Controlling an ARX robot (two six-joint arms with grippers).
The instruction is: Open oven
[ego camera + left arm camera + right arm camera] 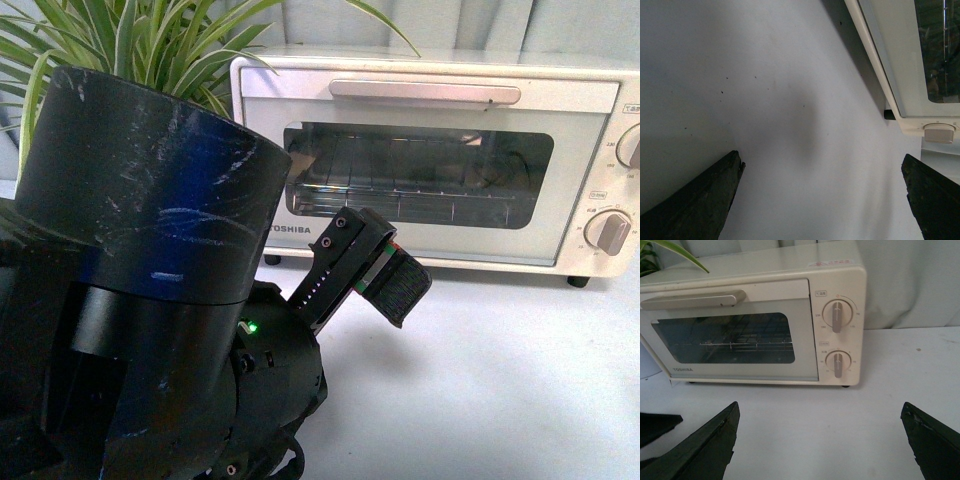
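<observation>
The cream-white TOSHIBA oven [440,160] stands at the back of the table, with its glass door shut. Its long bar handle [425,92] runs along the top of the door, and the wire rack shows through the glass. Two round knobs [838,315] sit on its right side. My left gripper [385,270] is open and empty, hovering in front of the oven's lower left corner. In the left wrist view [822,195] it is turned sideways over the table, with the oven [900,60] beside it. My right gripper [820,440] is open and empty, facing the oven [755,325] from some distance.
A green leafy plant [130,40] stands at the back left beside the oven. My left arm's large black body [140,260] fills the left of the front view. The white table [500,380] extends in front of the oven. A grey curtain [910,280] hangs behind.
</observation>
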